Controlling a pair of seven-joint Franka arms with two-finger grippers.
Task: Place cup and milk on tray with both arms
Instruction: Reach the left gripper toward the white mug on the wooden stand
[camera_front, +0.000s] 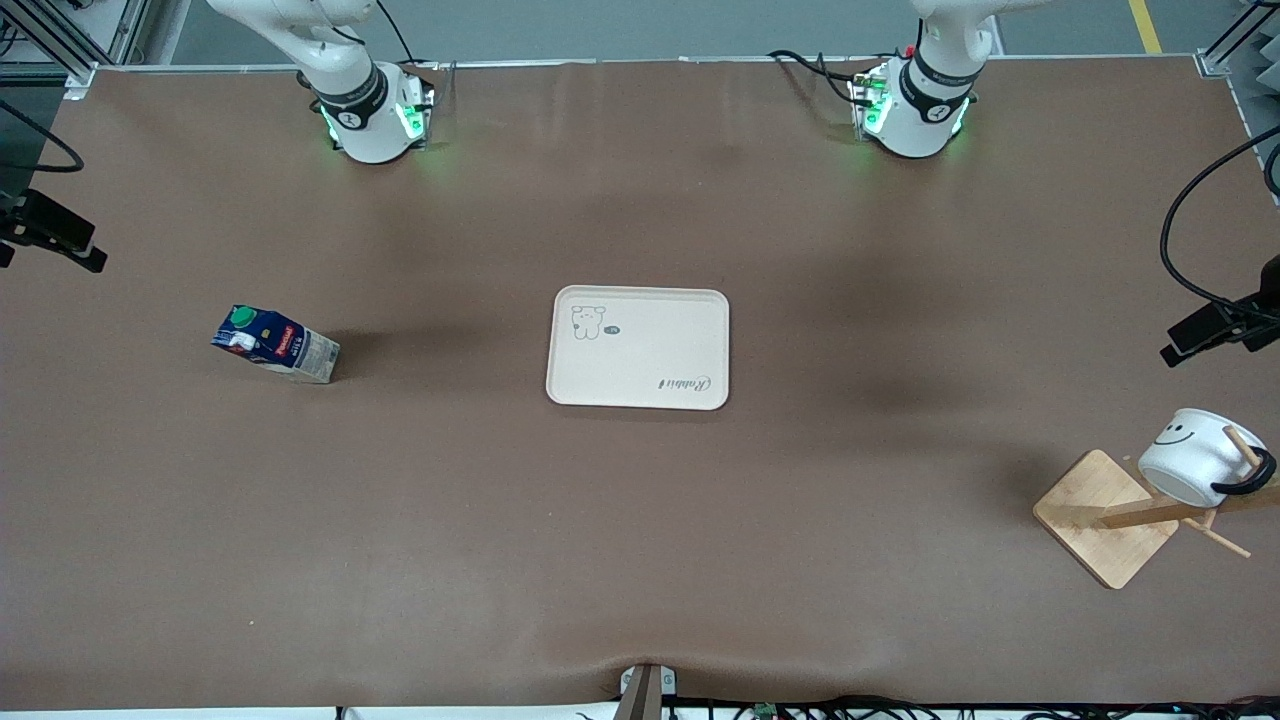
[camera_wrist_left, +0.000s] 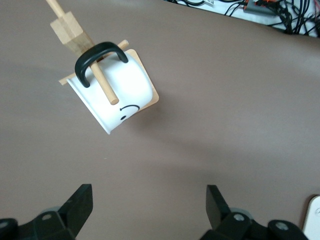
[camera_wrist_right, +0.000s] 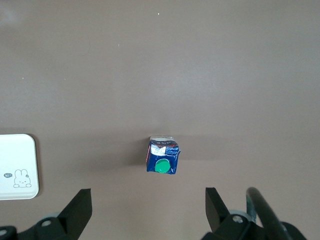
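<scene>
The cream tray (camera_front: 638, 347) lies flat at the middle of the table. The milk (camera_front: 275, 343) stands upright toward the right arm's end, beside the tray. The white smiley cup (camera_front: 1195, 458) hangs by its black handle on a peg of a wooden rack at the left arm's end, nearer to the front camera than the tray. My left gripper (camera_wrist_left: 150, 190) hangs open over bare table, apart from the cup (camera_wrist_left: 120, 92). My right gripper (camera_wrist_right: 148, 192) hangs open over bare table, a little short of the milk (camera_wrist_right: 162, 156). Both hands show in the front view.
The rack's square wooden base (camera_front: 1105, 517) rests on the table below the cup. My black grippers (camera_front: 50, 232) (camera_front: 1215, 325) with cables jut in at both ends of the table. A tray corner (camera_wrist_left: 314, 220) shows in the left wrist view.
</scene>
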